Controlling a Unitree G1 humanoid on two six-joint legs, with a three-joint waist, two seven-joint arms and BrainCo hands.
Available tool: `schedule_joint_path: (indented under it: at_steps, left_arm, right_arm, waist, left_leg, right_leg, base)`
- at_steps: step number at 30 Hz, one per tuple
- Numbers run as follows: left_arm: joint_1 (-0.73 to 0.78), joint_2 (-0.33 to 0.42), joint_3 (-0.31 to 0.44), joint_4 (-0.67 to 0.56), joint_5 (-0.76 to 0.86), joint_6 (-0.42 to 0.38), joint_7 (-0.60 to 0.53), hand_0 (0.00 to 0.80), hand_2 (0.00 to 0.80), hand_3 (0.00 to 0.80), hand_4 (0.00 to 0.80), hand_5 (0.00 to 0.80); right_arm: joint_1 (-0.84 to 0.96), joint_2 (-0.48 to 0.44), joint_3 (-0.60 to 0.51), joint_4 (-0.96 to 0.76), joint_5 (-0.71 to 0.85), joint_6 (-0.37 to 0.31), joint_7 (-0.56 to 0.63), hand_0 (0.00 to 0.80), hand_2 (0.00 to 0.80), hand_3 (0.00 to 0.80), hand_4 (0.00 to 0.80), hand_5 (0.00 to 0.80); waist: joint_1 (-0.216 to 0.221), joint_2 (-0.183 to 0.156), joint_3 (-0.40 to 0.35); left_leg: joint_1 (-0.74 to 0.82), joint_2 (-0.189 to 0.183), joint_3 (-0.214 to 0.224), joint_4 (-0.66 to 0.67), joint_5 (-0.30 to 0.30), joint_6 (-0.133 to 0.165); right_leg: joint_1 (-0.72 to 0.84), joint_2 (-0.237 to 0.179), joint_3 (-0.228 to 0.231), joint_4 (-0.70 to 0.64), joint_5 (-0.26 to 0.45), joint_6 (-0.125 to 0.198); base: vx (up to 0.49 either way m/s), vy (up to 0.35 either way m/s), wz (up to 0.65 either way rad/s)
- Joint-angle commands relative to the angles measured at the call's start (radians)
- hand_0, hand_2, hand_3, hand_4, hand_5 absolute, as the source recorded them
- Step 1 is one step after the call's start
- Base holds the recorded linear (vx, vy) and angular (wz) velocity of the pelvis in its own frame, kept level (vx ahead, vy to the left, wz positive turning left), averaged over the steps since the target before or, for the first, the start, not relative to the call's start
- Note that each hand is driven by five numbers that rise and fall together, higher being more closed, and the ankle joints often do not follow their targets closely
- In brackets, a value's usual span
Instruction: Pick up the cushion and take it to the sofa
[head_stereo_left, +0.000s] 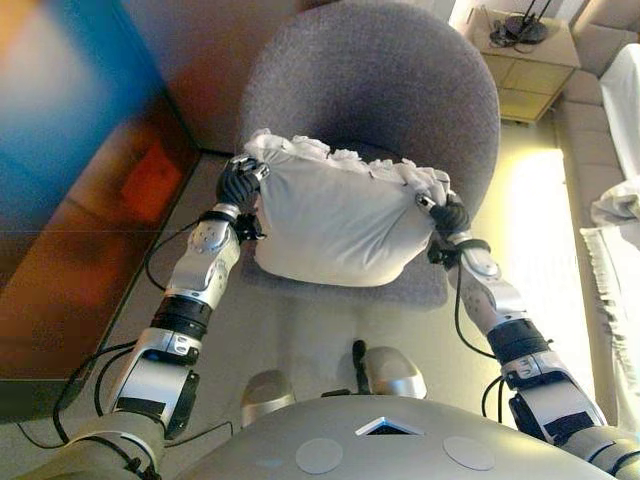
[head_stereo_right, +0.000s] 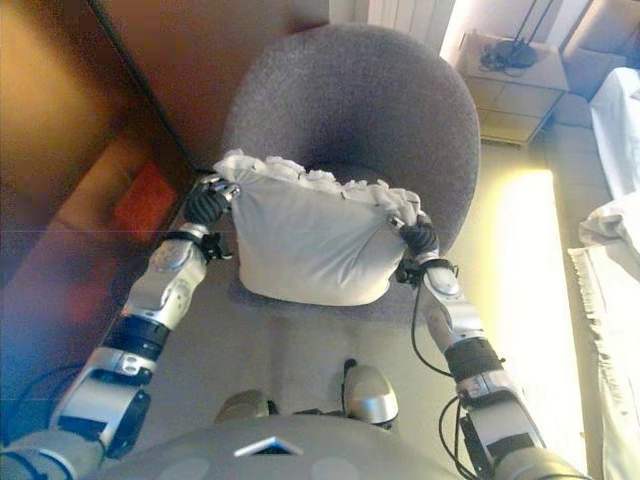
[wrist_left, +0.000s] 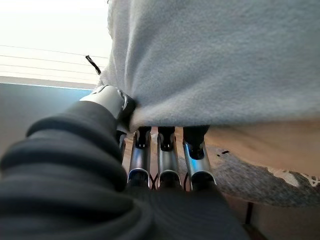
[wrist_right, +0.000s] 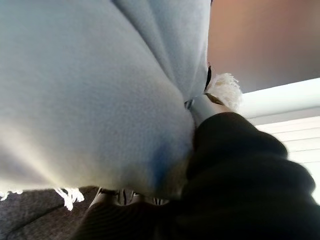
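Note:
A white cushion (head_stereo_left: 335, 225) with a fringed top edge hangs upright just over the seat of a round grey armchair (head_stereo_left: 375, 85). My left hand (head_stereo_left: 238, 184) is shut on the cushion's upper left corner, and my right hand (head_stereo_left: 447, 215) is shut on its upper right corner. In the left wrist view the thumb (wrist_left: 107, 100) presses into the cloth (wrist_left: 220, 60) while the fingers (wrist_left: 165, 155) curl under it. The right wrist view is filled by the cushion (wrist_right: 90, 95), pinched against the hand (wrist_right: 235, 165). A pale sofa (head_stereo_left: 620, 215) lies along the right edge.
A dark wooden cabinet (head_stereo_left: 80, 240) runs along the left. A small beige side table (head_stereo_left: 525, 60) with a black object on it stands at the back right, behind the armchair. Pale floor (head_stereo_left: 530, 220) stretches between armchair and sofa.

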Motion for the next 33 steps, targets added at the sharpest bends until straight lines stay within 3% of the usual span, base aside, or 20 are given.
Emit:
schedule_joint_path:
  at_steps: [1,5,7,10,14,16,18,23,26,30,33]
  left_arm:
    - [-0.02,0.015,0.017,-0.082,0.02,-0.07,-0.017,0.8,0.8,0.8,0.8,0.8]
    - [-0.043,0.014,0.003,-0.07,0.013,-0.073,-0.007,0.8,0.8,0.8,0.8,0.8]
    - [-0.07,0.011,-0.007,-0.051,0.007,-0.07,-0.005,0.8,0.8,0.8,0.8,0.8]
    - [-0.097,0.002,-0.019,-0.018,0.002,-0.072,0.003,0.8,0.8,0.8,0.8,0.8]
    - [-0.11,0.006,-0.036,-0.006,0.027,-0.077,0.006,0.8,0.8,0.8,0.8,0.8]
    - [-0.121,0.016,-0.051,0.0,0.043,-0.09,0.015,0.8,0.8,0.8,0.8,0.8]
    - [-0.126,0.016,-0.059,0.007,0.038,-0.091,0.014,0.8,0.8,0.8,0.8,0.8]
    - [-0.122,0.011,-0.069,0.002,0.049,-0.074,0.011,0.8,0.8,0.8,0.8,0.8]
    - [-0.112,0.017,-0.073,-0.009,0.099,-0.07,0.027,0.8,0.8,0.8,0.8,0.8]
    - [-0.102,0.026,-0.062,-0.039,0.098,-0.048,0.009,0.8,0.8,0.8,0.8,0.8]
    - [-0.09,0.028,-0.048,-0.049,0.096,-0.038,0.006,0.8,0.8,0.8,0.8,0.8]
  right_arm:
    - [-0.079,0.001,-0.039,-0.096,0.024,-0.106,-0.006,0.8,0.8,0.8,0.8,0.8]
    - [-0.068,0.01,-0.032,-0.126,0.005,-0.108,-0.025,0.8,0.8,0.8,0.8,0.8]
    - [-0.067,0.012,-0.034,-0.129,0.001,-0.104,-0.03,0.8,0.8,0.8,0.8,0.8]
    - [-0.076,0.024,-0.035,-0.1,0.017,-0.108,-0.033,0.8,0.8,0.8,0.8,0.8]
    - [-0.066,0.045,-0.041,-0.116,0.023,-0.119,-0.052,0.8,0.8,0.8,0.8,0.8]
    - [-0.064,0.057,-0.032,-0.114,0.034,-0.141,-0.057,0.8,0.8,0.8,0.8,0.8]
    - [-0.065,0.07,-0.022,-0.093,0.043,-0.15,-0.077,0.8,0.8,0.8,0.8,0.8]
    - [-0.066,0.089,-0.021,-0.059,0.046,-0.148,-0.095,0.8,0.8,0.8,0.8,0.8]
    - [-0.063,0.077,-0.045,-0.065,0.064,-0.138,-0.097,0.8,0.8,0.8,0.8,0.8]
    - [-0.089,0.068,-0.064,-0.071,0.078,-0.113,-0.094,0.8,0.8,0.8,0.8,0.8]
    - [-0.091,0.071,-0.067,-0.071,0.076,-0.101,-0.084,0.8,0.8,0.8,0.8,0.8]
  waist:
    - [0.033,-0.006,-0.064]
    - [0.073,0.012,-0.048]
    - [0.066,0.012,-0.055]
    - [0.06,0.028,-0.064]
    - [0.067,0.045,-0.063]
    - [0.074,0.064,-0.052]
    - [0.084,0.067,-0.047]
    - [0.082,0.031,-0.047]
    - [0.058,0.003,-0.038]
    - [0.039,-0.02,-0.025]
    - [0.038,-0.028,-0.029]
  left_leg:
    - [0.034,0.009,0.007,-0.121,0.142,0.032]
    - [-0.023,-0.007,0.048,-0.365,0.151,0.019]
    - [-0.024,-0.001,0.103,-0.375,0.14,0.028]
    - [0.022,-0.016,0.11,-0.416,0.125,0.041]
    - [0.036,-0.047,0.126,-0.421,0.102,0.078]
    - [0.039,-0.058,0.118,-0.404,0.08,0.095]
    - [0.053,-0.071,0.099,-0.392,0.064,0.103]
    - [0.097,-0.084,0.071,-0.372,0.029,0.075]
    - [0.119,-0.061,0.056,-0.347,-0.017,0.046]
    - [0.144,-0.032,0.047,-0.319,-0.079,0.038]
    - [0.143,-0.003,0.051,-0.293,-0.092,0.03]
  right_leg:
    - [0.042,0.011,0.023,-0.075,0.076,0.056]
    - [0.129,-0.012,0.003,-0.098,0.03,0.091]
    - [0.145,-0.031,-0.02,-0.096,0.016,0.102]
    - [0.123,-0.055,-0.061,-0.037,0.023,0.123]
    - [0.054,-0.099,-0.095,0.155,0.061,0.144]
    - [-0.011,-0.123,-0.09,0.322,0.094,0.134]
    - [-0.042,-0.144,-0.084,0.382,0.138,0.127]
    - [-0.015,-0.198,-0.061,0.108,0.187,0.14]
    - [-0.028,-0.212,-0.003,-0.065,0.23,0.171]
    - [-0.06,-0.209,0.054,-0.155,0.274,0.206]
    - [-0.046,-0.189,0.071,-0.176,0.251,0.217]
  base:
    - [0.207,0.202,-0.05]
    - [0.179,0.196,-0.05]
    - [0.076,0.155,-0.1]
    - [0.077,0.172,-0.2]
    - [0.04,0.151,-0.01]
    - [0.041,0.182,0.11]
    - [0.114,0.089,0.1]
    - [0.231,-0.114,0.03]
    - [0.265,-0.216,0.21]
    - [0.252,-0.188,0.61]
    - [0.235,-0.186,0.27]
